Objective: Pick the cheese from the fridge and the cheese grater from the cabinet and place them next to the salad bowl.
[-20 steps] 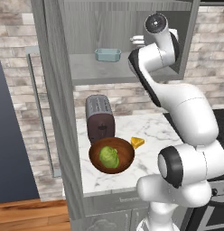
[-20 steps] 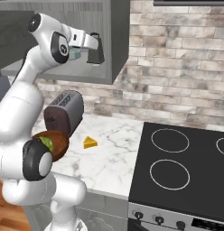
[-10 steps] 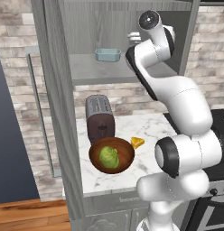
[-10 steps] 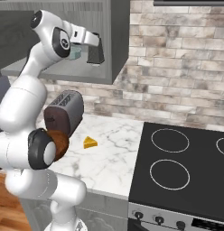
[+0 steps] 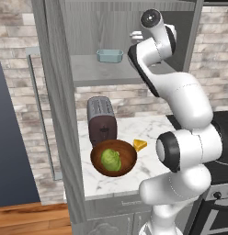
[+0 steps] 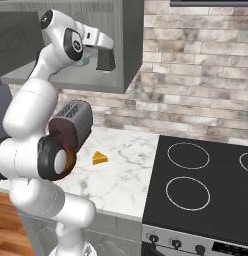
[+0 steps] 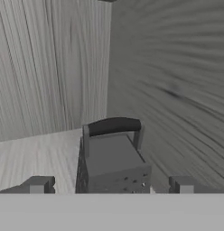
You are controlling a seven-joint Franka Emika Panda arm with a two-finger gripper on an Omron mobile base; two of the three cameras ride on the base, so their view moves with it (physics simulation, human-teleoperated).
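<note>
Arm reaching up into the open cabinet (image 5: pixel 134 41), pincer spread wide at the grater.

Taking the cabinet as the landmark: a tall grey wood-grain panel (image 5: pixel 58 114) stands to its left, and the white arm (image 5: pixel 180 92) rises in front of it with its hand at shelf height. Below the cabinet, the marble bench (image 6: pixel 126 170) carries the toaster (image 5: pixel 102 120), the salad bowl (image 5: pixel 113 158) just in front of it, and the cheese (image 5: pixel 140 145) just beside the bowl. On the cabinet shelf sits a small light blue dish (image 5: pixel 109 55). Deep inside, near the corner, the cheese grater (image 7: pixel 113 158) stands upright between the fingertips (image 7: pixel 39 185) of the pincer (image 7: pixel 111 186), which are apart and not touching it.
</note>
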